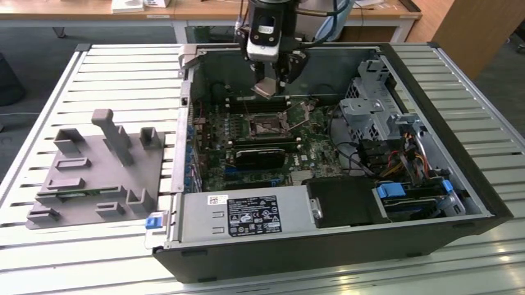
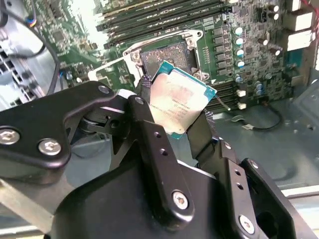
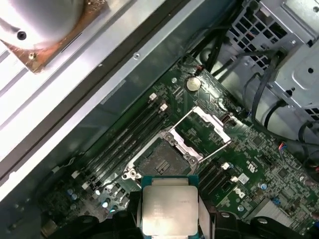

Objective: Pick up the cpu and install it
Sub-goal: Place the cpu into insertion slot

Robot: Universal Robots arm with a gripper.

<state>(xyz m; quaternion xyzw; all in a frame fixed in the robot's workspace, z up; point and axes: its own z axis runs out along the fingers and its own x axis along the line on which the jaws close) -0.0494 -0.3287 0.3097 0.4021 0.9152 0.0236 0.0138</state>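
ROBOT ARM CARRIES PROCESSOR OVER OPEN PC: The gripper (image 2: pixel 175 119) is clamped on the cpu (image 2: pixel 180 99), its fingers (image 2: pixel 149 129) drawn in against two opposite edges of the green rim. It holds the chip tilted in the air above the motherboard (image 1: pixel 316 153) inside the open computer case (image 1: pixel 471 178). In the first wrist view the cpu socket (image 3: pixel 158 162) lies just beyond the chip, with its retention frame (image 3: pixel 187 145) swung up and its bed bare. The chip looks light, thin and stiff. Its smooth metal lid could slip and its underside is probably delicate, so an edge hold seems the safe one. The case lies on a slatted table (image 1: pixel 123 67) and also holds a power supply (image 1: pixel 246 215), drive bays (image 1: pixel 369 107) and cabling. A grey fixture plate (image 1: pixel 98 172) sits beside it, on the exterior view's left.
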